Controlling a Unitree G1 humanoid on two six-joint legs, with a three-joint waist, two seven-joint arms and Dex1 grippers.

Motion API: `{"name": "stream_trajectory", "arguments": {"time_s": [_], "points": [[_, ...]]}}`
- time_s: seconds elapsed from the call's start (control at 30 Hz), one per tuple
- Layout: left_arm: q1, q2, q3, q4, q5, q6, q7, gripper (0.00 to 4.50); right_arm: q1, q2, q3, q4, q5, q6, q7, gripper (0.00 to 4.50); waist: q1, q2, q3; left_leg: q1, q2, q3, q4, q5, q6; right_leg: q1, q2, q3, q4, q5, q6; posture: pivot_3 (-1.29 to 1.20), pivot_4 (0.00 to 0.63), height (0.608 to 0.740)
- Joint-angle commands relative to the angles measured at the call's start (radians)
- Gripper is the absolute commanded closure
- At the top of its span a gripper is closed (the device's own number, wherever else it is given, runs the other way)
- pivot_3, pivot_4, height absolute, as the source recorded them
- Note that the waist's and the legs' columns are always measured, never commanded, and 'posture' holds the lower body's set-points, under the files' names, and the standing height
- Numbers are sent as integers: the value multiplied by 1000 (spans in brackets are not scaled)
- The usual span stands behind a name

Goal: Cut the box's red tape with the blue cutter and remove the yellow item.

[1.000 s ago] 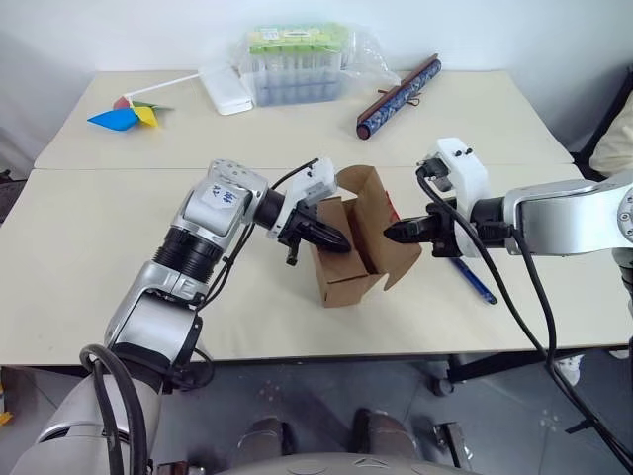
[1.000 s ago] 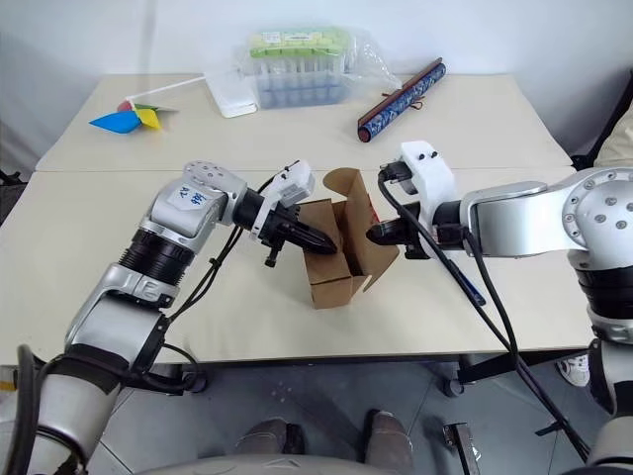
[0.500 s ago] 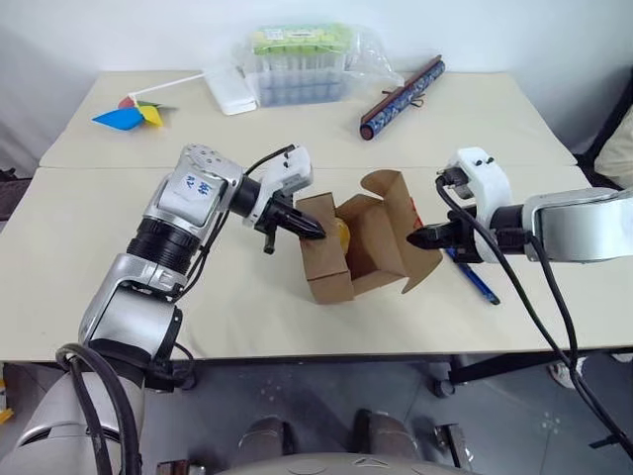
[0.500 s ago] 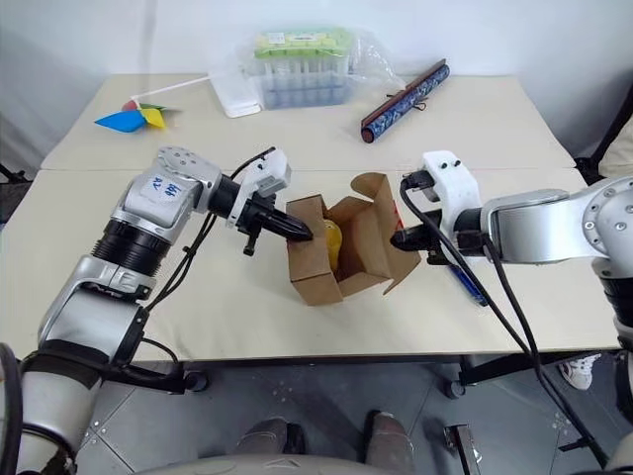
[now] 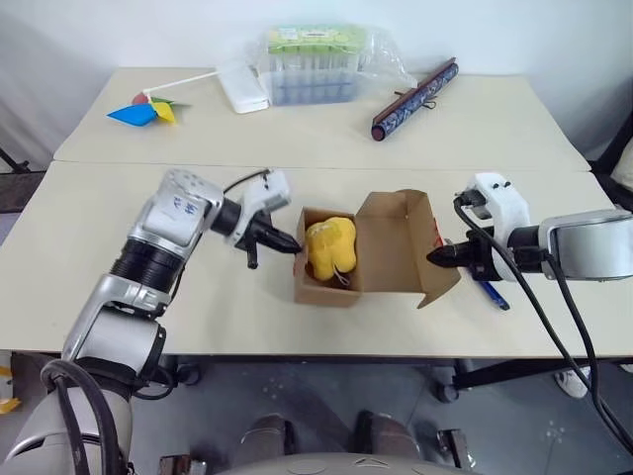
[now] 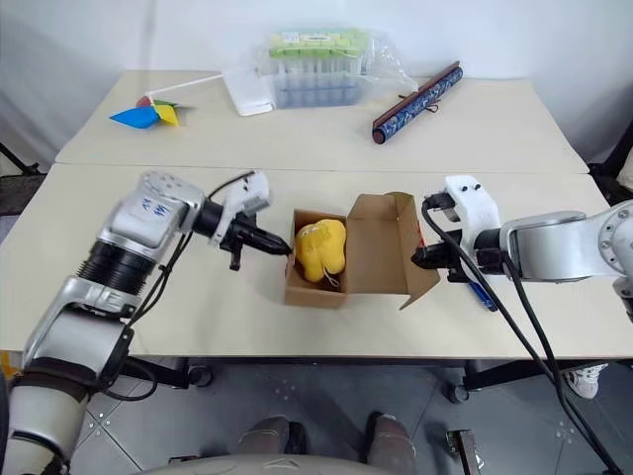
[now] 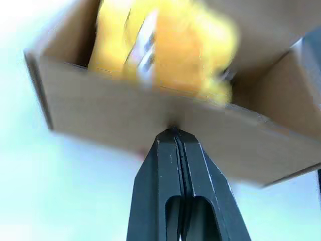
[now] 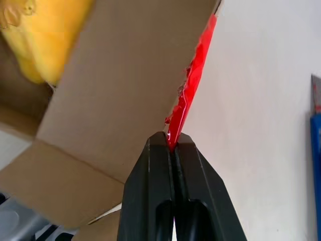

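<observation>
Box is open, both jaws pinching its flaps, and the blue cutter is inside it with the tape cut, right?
Not quite: the yellow item is inside the box, not the blue cutter, which lies on the table beside the right gripper. The left eye view shows it.

The box (image 5: 341, 259) lies open on the near part of the bench (image 5: 297, 139), and everything else is placed from it. The yellow item (image 5: 329, 245) sits inside the box. The left pincer (image 5: 293, 246) meets the box's left wall, while the right pincer (image 5: 435, 258) is at the edge of the flap spread to the box's right, where the red tape (image 8: 193, 83) is. The blue cutter (image 5: 492, 295) lies on the bench right of that flap. Behind the box, at the far edge, stands a tube case (image 5: 321, 64); a pinwheel (image 5: 148, 107) lies far behind to the left, a long roll (image 5: 415, 86) behind to the right.
</observation>
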Motion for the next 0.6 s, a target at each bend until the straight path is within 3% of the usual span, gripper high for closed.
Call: {"name": "stream_trajectory", "arguments": {"time_s": [0.03, 0.43, 0.6], "points": [[-17, -9, 15, -13, 0, 0, 13, 4500, 6, -11, -25, -16, -13, 6, 16, 4481, -3, 0, 0, -1, 0, 0, 0, 0, 0, -1, 0, 0, 0, 0, 0, 0, 150, 740], [-16, -79, 12, 55, 1, -27, 40, 4500, 60, 82, -20, 33, -189, 62, 119, 4481, -2, 0, 0, -1, -1, 2, -2, 0, -1, 0, 1, -4, 0, 0, 0, 0, 150, 740], [-23, -101, 6, 103, 11, -58, 36, 4500, 84, 119, -17, -22, -471, 40, 267, 4481, -3, 0, 0, 0, -1, 3, -2, 0, -1, 0, 1, -4, 0, 0, 0, 0, 150, 740]]}}
